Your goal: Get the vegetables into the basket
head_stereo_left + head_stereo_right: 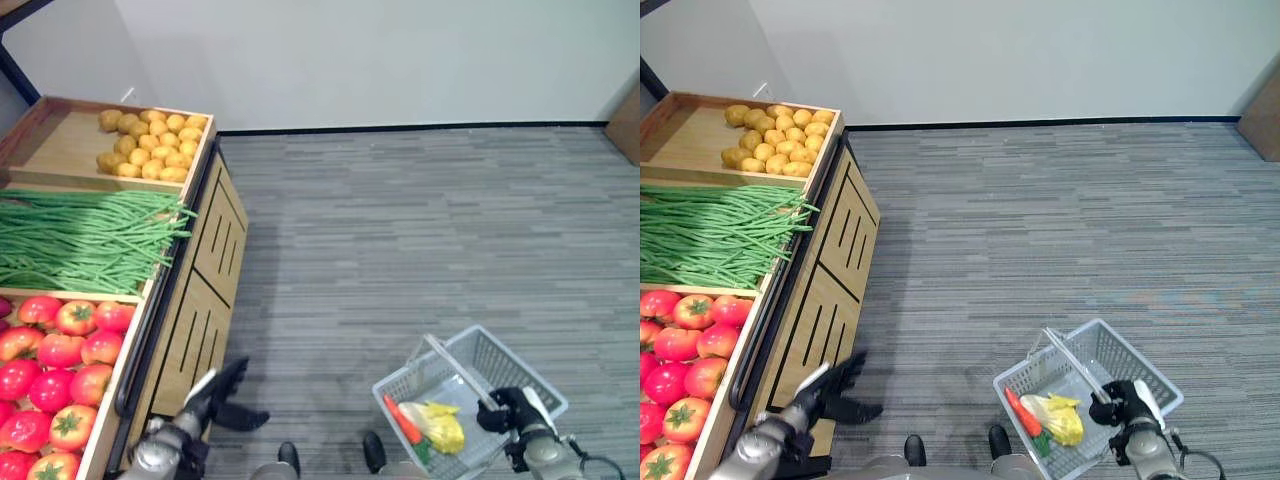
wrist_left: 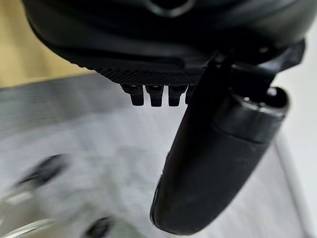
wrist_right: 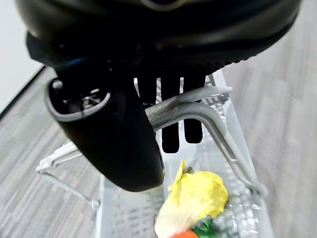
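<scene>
A grey plastic basket (image 1: 498,352) hangs low over the carpet at the lower right. My right hand (image 1: 508,410) is shut on its metal handle (image 3: 198,111), fingers curled round the bar. Inside lie an orange carrot (image 1: 402,420) and a yellow-green leafy vegetable (image 1: 442,426). My left hand (image 1: 218,392) is at the lower left, beside the front of the wooden produce stand (image 1: 205,300), open with straight fingers and holding nothing. On the stand lie potatoes (image 1: 150,140) at the far end, green beans (image 1: 80,240) in the middle and red tomatoes (image 1: 55,370) nearest me.
The stand runs along the left side, with slatted wooden panels facing the aisle. Grey carpet (image 1: 420,230) stretches from it to the white back wall. A brown object (image 1: 628,125) stands at the far right edge.
</scene>
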